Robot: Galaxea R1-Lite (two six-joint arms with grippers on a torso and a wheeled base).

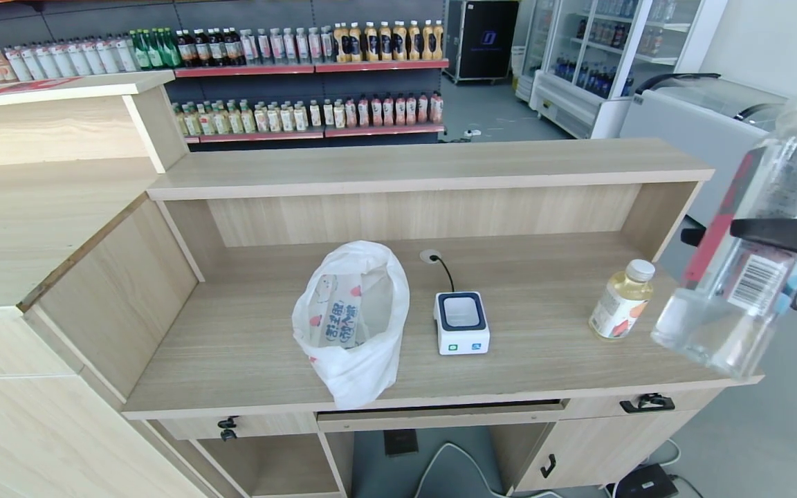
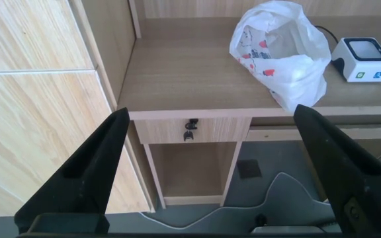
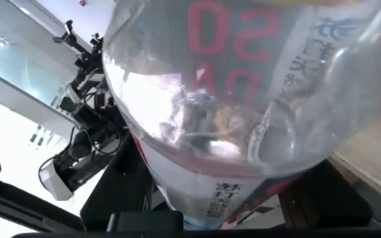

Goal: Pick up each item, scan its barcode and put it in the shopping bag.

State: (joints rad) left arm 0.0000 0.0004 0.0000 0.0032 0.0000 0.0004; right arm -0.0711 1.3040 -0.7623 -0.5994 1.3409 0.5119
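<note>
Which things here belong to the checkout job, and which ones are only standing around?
Job: clear bottle, yellow drink bottle, scanner, shopping bag.
Only around: shelf drinks, display fridges, chest freezer.

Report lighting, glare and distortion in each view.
Head view: even light, only faint shadows under the shopping bag and scanner; the clear bottle warps what lies behind it. Left wrist view: the open left pincer reads as dark silhouette against the lit counter. Right wrist view: the clear bottle's curved wall throws highlights and bends everything behind.
</note>
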